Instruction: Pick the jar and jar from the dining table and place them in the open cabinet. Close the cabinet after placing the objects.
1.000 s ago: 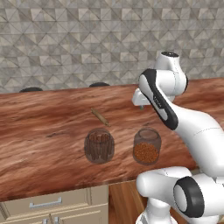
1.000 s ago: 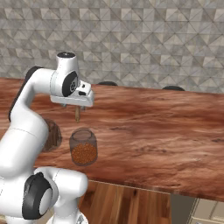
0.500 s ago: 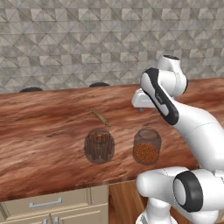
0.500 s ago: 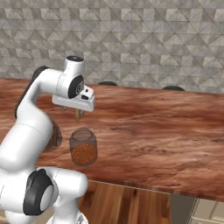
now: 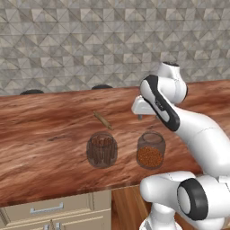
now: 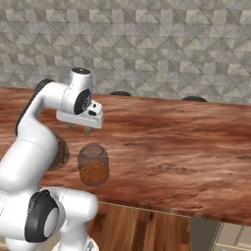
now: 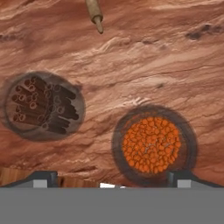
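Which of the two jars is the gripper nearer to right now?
The grain jar: the gripper hangs just above and behind it, while the stick jar stands off to the side.

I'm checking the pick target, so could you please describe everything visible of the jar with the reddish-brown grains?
The grain jar is a squat, round, clear glass jar, roughly half full of orange-brown grains that show through the top in the hand view. It stands upright near the front edge of the dining table, apart from the jar of brown sticks beside it. Nothing touches it; the pincer hangs above it.
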Robot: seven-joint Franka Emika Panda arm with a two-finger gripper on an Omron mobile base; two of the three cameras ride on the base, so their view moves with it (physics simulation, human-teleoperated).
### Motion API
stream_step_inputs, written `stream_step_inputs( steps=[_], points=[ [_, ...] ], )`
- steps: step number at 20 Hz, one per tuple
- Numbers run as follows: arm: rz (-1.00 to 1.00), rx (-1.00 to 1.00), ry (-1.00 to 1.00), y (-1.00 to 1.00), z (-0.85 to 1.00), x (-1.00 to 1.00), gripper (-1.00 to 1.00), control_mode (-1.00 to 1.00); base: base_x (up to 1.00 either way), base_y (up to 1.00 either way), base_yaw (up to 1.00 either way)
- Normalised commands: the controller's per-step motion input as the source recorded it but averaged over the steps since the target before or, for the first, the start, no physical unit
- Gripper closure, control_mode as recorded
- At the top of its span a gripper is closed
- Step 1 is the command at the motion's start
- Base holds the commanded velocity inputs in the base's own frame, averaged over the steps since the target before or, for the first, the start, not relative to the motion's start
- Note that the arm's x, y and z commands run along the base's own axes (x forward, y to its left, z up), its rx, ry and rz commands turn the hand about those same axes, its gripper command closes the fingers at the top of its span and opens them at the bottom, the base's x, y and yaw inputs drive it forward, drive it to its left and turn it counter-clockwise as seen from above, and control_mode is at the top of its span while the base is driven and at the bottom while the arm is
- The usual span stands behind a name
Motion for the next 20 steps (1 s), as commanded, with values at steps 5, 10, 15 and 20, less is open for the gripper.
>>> stream_step_inputs(
  steps=[5,10,15,20],
  points=[
    [0.0,0.02,0.0,-0.01,-0.27,0.01,-1.0,-1.0,0.0,0.0,0.0],
    [0.0,0.0,0.0,-0.05,-0.24,0.0,-1.0,-1.0,0.0,0.0,0.0],
    [0.0,0.0,0.0,-0.02,-0.33,0.04,-1.0,-1.0,0.0,0.0,0.0],
    [0.0,0.0,0.01,0.0,-0.47,0.17,-1.0,-1.0,0.0,0.0,0.0]
  ],
)
